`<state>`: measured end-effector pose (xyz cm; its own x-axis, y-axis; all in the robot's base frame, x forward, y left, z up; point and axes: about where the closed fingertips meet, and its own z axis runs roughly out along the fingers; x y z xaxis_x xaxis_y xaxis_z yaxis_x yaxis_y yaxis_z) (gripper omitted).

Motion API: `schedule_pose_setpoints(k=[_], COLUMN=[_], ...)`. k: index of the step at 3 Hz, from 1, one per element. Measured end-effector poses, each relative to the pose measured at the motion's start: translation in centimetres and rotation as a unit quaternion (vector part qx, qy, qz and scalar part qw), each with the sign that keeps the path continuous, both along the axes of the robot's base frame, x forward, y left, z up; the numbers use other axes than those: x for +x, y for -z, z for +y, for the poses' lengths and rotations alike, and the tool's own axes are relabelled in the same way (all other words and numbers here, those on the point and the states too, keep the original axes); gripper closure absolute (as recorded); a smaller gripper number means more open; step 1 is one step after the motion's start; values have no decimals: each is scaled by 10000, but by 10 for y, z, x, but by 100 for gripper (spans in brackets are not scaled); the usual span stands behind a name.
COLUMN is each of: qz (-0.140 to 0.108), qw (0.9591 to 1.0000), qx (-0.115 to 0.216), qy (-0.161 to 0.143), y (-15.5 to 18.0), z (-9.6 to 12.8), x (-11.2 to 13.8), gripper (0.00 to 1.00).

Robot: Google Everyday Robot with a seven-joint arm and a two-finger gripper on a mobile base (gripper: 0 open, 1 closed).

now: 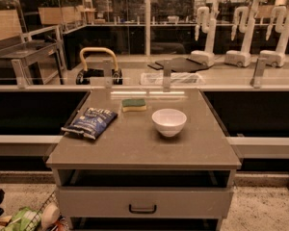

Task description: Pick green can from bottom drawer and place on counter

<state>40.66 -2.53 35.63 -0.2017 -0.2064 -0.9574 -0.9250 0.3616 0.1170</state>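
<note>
The counter point(135, 146) is a grey-brown tabletop on a grey drawer cabinet in the middle of the camera view. A drawer point(143, 202) with a dark handle sits shut below it. The green can is out of view. My gripper is not in view, and no part of the arm shows.
On the counter lie a blue snack bag point(89, 122), a green-and-yellow sponge point(134, 104) and a white bowl point(169, 121). A long pale shelf with metal posts point(192, 78) runs behind. A wire basket with items point(26, 219) stands on the floor at lower left.
</note>
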Motion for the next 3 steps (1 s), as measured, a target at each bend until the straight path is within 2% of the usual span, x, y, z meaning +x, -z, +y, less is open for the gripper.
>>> schedule_pose_setpoints(k=[1,2,3], qz=[-151,-94,-45], qw=[9998,9993,9983], qx=[-114,-308,-543], qy=[-73,-173,-209], y=[21,63,102], z=[20,41,47], x=[26,65,98], gripper=[0,0,0])
